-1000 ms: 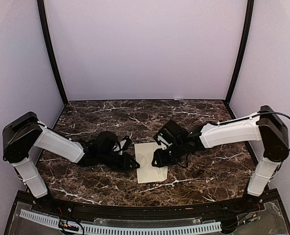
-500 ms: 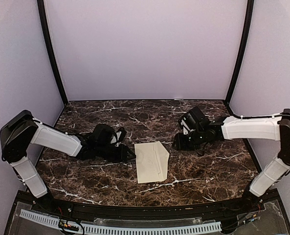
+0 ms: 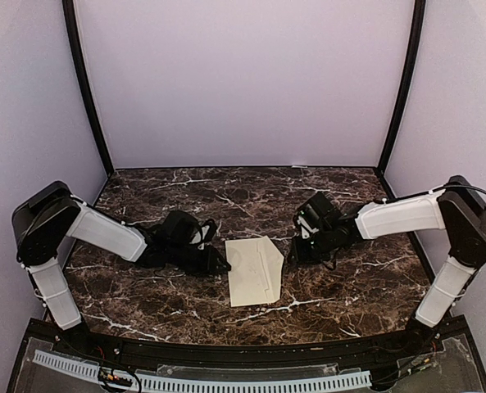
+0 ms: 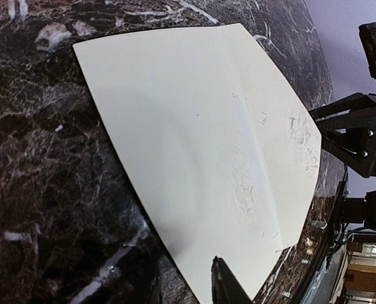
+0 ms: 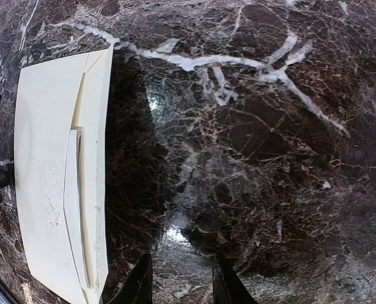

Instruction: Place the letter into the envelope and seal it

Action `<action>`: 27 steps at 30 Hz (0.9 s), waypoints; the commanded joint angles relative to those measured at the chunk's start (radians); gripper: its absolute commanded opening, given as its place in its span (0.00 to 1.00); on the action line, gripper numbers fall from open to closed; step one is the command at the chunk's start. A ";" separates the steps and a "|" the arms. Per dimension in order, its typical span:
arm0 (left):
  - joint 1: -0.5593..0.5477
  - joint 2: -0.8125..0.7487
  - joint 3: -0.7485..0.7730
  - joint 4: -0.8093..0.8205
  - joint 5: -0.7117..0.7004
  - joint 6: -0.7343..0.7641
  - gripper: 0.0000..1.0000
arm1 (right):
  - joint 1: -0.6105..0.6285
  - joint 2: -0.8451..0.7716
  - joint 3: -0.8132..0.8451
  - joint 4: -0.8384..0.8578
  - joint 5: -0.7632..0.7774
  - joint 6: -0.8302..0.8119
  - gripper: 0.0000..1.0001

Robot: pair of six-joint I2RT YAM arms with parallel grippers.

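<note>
Just press envelope (image 3: 253,270) flap (image 5: 87,209) down with right gripper (image 3: 292,255) (spread, empty) at its right side; pin left edge with left gripper (image 3: 220,264) (partly open).

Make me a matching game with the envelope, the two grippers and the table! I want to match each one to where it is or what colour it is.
Things:
1. envelope
2. left gripper
3. right gripper
4. table

Clues:
A. dark marble with white veins
B. at the envelope's right edge
C. cream, lying flat in the middle
D. at the envelope's left edge

Pairs: 1-C, 2-D, 3-B, 4-A
</note>
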State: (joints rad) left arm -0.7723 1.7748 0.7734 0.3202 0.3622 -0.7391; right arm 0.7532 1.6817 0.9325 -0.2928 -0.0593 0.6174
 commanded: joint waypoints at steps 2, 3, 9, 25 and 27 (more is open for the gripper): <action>0.005 0.041 0.034 0.017 0.032 0.023 0.26 | 0.015 0.029 0.014 0.085 -0.066 -0.013 0.28; 0.004 0.047 0.037 0.016 0.033 0.024 0.26 | 0.022 0.036 0.018 0.095 -0.073 -0.012 0.27; 0.004 0.080 0.047 0.026 0.046 0.024 0.22 | 0.073 0.068 0.064 0.148 -0.111 0.000 0.17; 0.004 0.083 0.043 0.034 0.056 0.022 0.21 | 0.128 0.194 0.136 0.220 -0.192 0.021 0.05; 0.004 0.082 0.042 0.035 0.057 0.022 0.21 | 0.130 0.206 0.136 0.223 -0.195 0.022 0.05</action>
State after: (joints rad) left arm -0.7704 1.8492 0.8127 0.3664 0.4076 -0.7261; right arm 0.8703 1.8641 1.0412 -0.1059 -0.2337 0.6338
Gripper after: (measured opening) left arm 0.209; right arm 0.053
